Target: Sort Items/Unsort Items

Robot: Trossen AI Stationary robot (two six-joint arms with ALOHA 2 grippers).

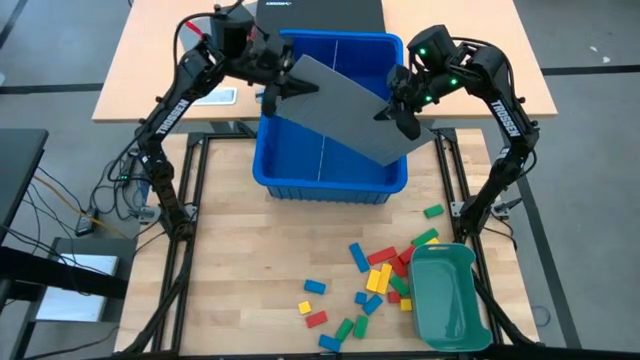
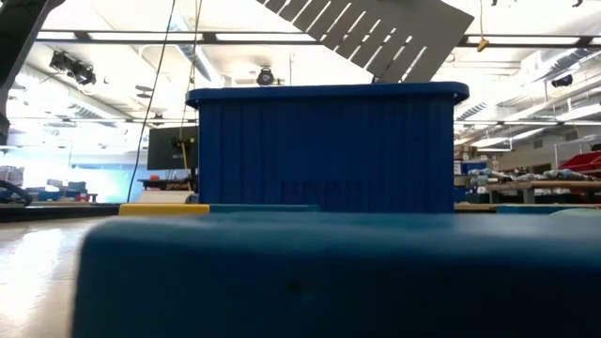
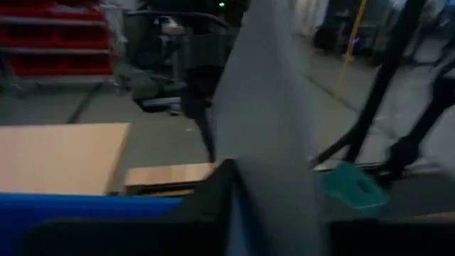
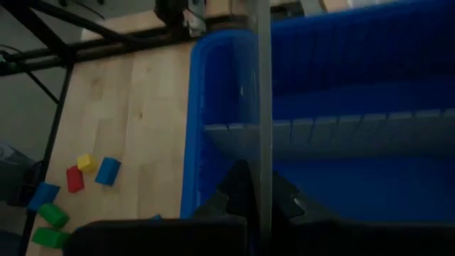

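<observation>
Grey slotted divider sheet (image 1: 345, 110) hangs tilted over blue plastic bin (image 1: 330, 180), left pincer (image 1: 277, 92) and right pincer (image 1: 400, 112) clamping opposite ends, coloured toy blocks (image 1: 375, 280) on counter nearer right arm.

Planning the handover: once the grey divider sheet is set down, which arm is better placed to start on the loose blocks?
Right, probably. The blocks lie beside the green tray on the right arm's side; both the right gripper and left gripper grip the divider sheet.

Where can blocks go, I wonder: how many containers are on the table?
2. The blue bin stands mid-table toward the far edge, under the tilted grey divider sheet; the teal tray sits near the right front corner, beside the scattered blocks. None looks hidden.
</observation>
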